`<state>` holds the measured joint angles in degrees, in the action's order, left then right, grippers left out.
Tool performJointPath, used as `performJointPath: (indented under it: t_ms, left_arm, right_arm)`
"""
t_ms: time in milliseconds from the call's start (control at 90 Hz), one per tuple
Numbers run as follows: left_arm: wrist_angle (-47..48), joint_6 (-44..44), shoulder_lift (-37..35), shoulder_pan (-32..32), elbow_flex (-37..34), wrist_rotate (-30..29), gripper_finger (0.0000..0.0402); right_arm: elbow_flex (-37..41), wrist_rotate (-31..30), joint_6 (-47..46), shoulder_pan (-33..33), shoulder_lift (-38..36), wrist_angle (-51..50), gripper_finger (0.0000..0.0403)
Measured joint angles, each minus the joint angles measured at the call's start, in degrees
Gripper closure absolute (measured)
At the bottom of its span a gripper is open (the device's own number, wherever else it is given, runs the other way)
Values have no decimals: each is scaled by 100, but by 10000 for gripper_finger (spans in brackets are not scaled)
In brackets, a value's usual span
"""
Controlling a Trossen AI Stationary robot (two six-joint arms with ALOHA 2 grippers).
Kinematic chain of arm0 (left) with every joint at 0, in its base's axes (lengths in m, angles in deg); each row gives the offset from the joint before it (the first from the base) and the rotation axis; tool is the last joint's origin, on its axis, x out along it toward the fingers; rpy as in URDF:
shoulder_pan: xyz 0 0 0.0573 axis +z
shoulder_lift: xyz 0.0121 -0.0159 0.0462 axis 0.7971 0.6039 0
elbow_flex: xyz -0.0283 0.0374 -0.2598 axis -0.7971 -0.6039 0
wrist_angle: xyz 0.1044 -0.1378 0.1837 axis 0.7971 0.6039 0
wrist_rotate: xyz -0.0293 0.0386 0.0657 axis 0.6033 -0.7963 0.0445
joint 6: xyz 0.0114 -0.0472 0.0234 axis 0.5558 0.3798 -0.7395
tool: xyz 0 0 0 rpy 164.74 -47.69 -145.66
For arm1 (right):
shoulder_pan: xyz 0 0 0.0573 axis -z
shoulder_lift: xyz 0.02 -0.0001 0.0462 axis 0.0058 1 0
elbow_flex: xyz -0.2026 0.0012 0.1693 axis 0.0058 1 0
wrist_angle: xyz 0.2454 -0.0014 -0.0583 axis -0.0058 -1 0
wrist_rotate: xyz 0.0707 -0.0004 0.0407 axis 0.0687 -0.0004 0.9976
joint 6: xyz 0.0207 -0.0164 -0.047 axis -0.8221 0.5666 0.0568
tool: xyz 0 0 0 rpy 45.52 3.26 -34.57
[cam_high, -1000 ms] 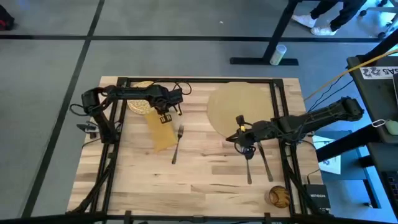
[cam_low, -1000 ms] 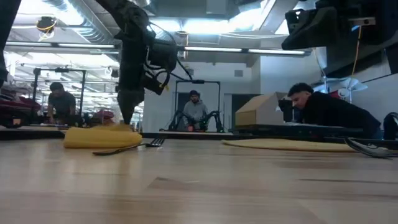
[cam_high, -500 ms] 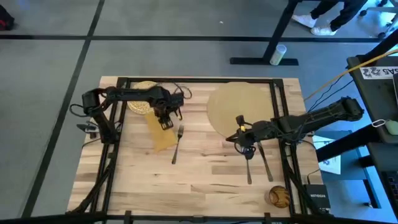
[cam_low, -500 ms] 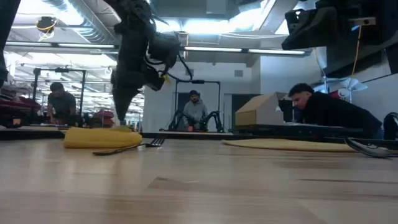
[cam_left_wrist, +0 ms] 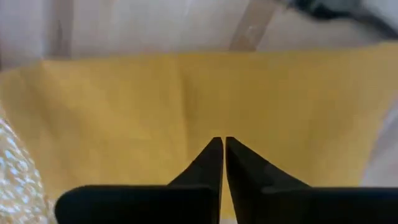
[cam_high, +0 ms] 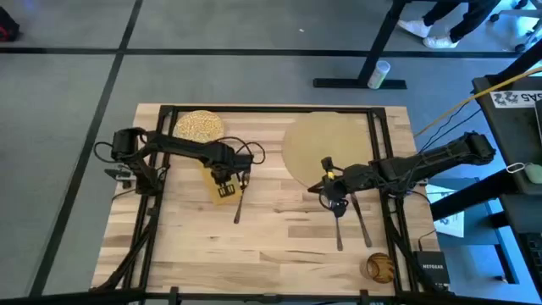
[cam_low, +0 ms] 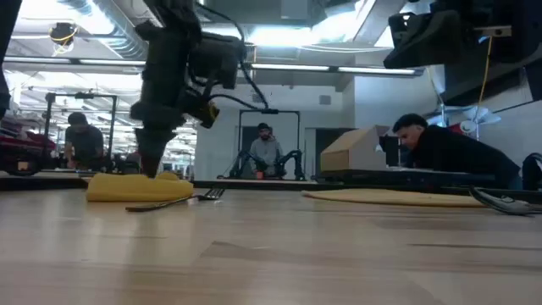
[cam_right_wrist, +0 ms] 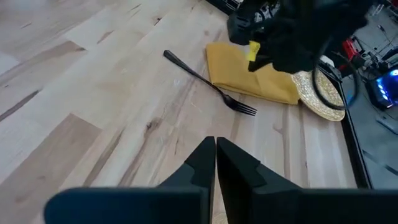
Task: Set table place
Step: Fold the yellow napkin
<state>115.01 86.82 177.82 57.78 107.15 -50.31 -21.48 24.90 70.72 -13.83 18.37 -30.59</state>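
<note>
The mustard-yellow napkin (cam_high: 222, 197) lies flat on the table (cam_high: 279, 246), left of centre, with a fork (cam_high: 240, 203) along its right side. My left gripper (cam_high: 225, 181) stands shut over the napkin's middle, pointing down. The speckled plate (cam_high: 197, 127) sits at the far left. The place, a round tan mat (cam_high: 326, 144), lies at the far right. My right gripper (cam_high: 336, 203) is shut near the mat's near edge, over the far ends of a spoon (cam_high: 339, 227) and a knife (cam_high: 362, 222). My left gripper points down with its shut fingertips (cam_left_wrist: 214, 149) at the middle of the napkin's top face (cam_left_wrist: 186, 106). In the low view its tip (cam_low: 151, 169) reaches the napkin's top, but I cannot tell whether it touches. The napkin lies flat on the table.
A small amber glass (cam_high: 379, 268) stands at the near right corner. Black frame rails (cam_high: 377, 144) run along the table's sides and far edge. Bare wood lies open in the near middle. People sit in the room beyond the table's far edge.
My left gripper has moved from beside the plate toward the table's near edge and now stands over the napkin's middle. The plate, partly covered by the arm before, shows whole. The napkin and fork lie where they were.
</note>
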Motion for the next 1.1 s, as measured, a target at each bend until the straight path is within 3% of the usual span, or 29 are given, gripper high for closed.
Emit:
performJointPath:
  t_ms: [444,633,1100]
  left_arm:
    - [299,449,-2,-737,-631,52,401]
    - [719,559,-68,-969,-637,22,401]
    - [440,1565,-725,-1449,-404,333,401]
  right_arm:
    - [0,-78,6,0,0,-15,398]
    - [0,-79,10,0,2,-6,398]
    - [0,-68,24,0,2,-11,398]
